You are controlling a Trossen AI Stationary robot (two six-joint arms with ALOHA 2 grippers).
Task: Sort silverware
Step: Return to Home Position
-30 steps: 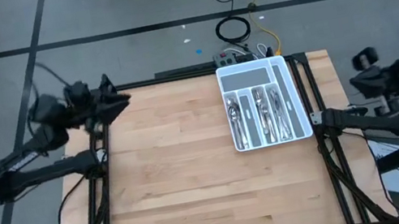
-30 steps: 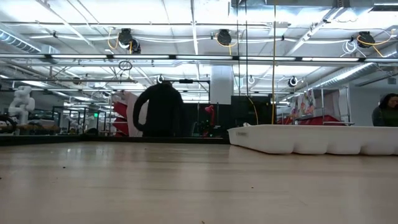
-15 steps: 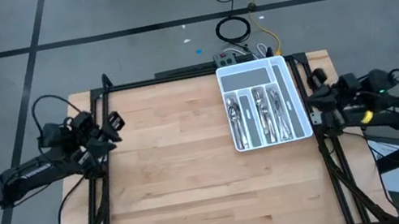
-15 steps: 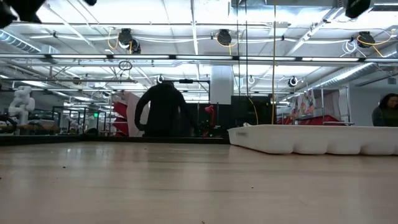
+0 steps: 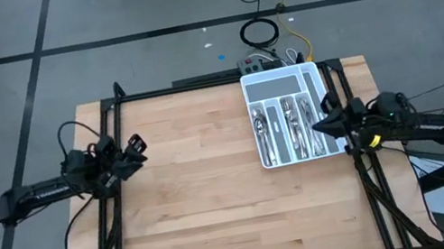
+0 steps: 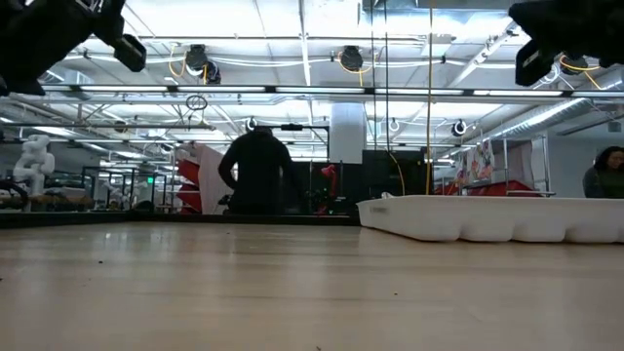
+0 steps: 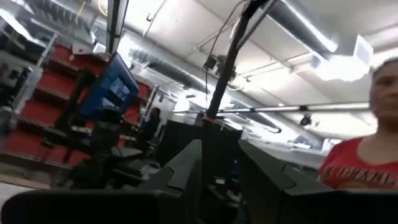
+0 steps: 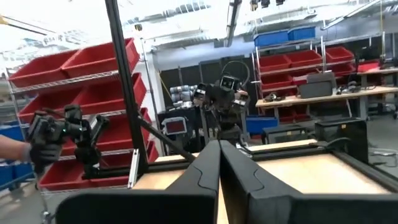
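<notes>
The silverware (image 5: 287, 127), shiny forks, spoons and knives, lies in the compartments of a white tray (image 5: 246, 93) at the table's far right; the low view shows only the tray's wall (image 6: 487, 219). My left gripper (image 5: 136, 144) (image 7: 219, 152) hangs over the table's left edge, raised, open, with nothing between its fingers. My right gripper (image 5: 316, 125) (image 8: 219, 146) hangs above the tray's right edge, shut and empty, pointing toward the table's left. In the low view both are high up, the left gripper (image 6: 107, 34) at the left and the right gripper (image 6: 536, 44) at the right.
Bare wood (image 5: 205, 182) spans the table's middle and near side. Black frame rails (image 5: 117, 207) run along both side edges. A power strip and cables (image 5: 264, 60) lie past the far edge. People stand in the room beyond: one in dark clothes (image 6: 255, 174), another in red (image 7: 367, 171).
Both arms have folded downward. My left gripper has sunk and moved toward the table's near edge, along its left side. My right gripper has come down from outside the table's right edge toward the left, over the tray's right rim. The tray and silverware have stayed put.
</notes>
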